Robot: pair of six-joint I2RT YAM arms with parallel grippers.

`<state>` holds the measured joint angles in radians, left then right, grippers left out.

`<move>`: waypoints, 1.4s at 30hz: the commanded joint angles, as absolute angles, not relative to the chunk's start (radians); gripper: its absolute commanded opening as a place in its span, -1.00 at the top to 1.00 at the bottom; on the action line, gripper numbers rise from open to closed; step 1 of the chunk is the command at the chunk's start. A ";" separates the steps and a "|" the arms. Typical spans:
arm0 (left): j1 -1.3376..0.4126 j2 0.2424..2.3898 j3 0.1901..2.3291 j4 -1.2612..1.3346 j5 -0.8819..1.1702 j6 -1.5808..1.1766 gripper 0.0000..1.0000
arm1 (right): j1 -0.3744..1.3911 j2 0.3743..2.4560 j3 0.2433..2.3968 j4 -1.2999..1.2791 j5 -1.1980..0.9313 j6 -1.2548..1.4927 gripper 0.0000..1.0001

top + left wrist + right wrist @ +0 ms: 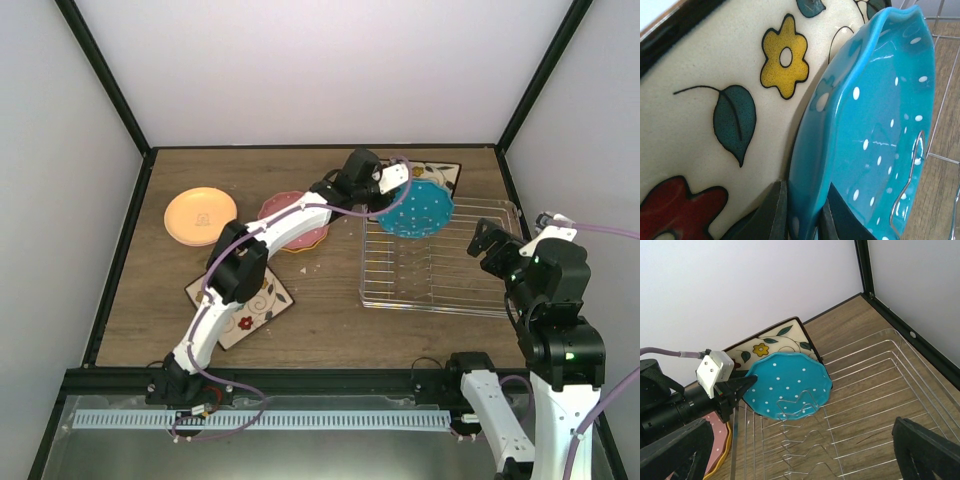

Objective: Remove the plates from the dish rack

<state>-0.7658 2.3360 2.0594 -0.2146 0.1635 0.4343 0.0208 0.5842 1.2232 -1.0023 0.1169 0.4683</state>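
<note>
Top view: the left fingers [388, 203] pinched the teal plate [418, 210] by its left rim, at the rack's [440, 275] far-left corner. The right fingers [483, 238] hung well apart from it.

Left wrist: the rim sat clamped between both fingers, and a square plate [715, 100] leaned just beyond.

Right wrist: the right fingers were spread wide, holding nothing, with the rack between them.

Left arm [270, 235]: you see white shells, black joint housings.
Right arm [555, 300]: your black upper joints, white lower link, small green lights.
Cables [605, 230]: lilac, on both arms.
Left wrist camera [715, 371]: white block.
Left fingers [771, 215]: matte black wedges.
</note>
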 commanded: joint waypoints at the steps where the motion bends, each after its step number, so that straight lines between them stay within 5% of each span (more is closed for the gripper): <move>1: -0.798 2.276 2.089 -0.179 0.122 0.387 0.92 | 0.015 0.573 1.236 -1.007 0.126 0.467 -1.00; 32: -0.810 1.899 2.133 -0.031 -0.021 0.498 0.92 | 0.015 0.565 1.146 -0.895 0.066 0.474 -1.00; 42: -0.493 1.758 2.158 -0.107 -0.137 0.230 0.92 | 0.015 0.595 1.063 -0.793 0.023 0.479 -1.00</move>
<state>-0.6888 1.8618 2.0888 -0.2287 -0.0334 0.4221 0.0212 0.5800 1.0760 -0.8635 0.0479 0.4728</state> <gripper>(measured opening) 0.134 0.997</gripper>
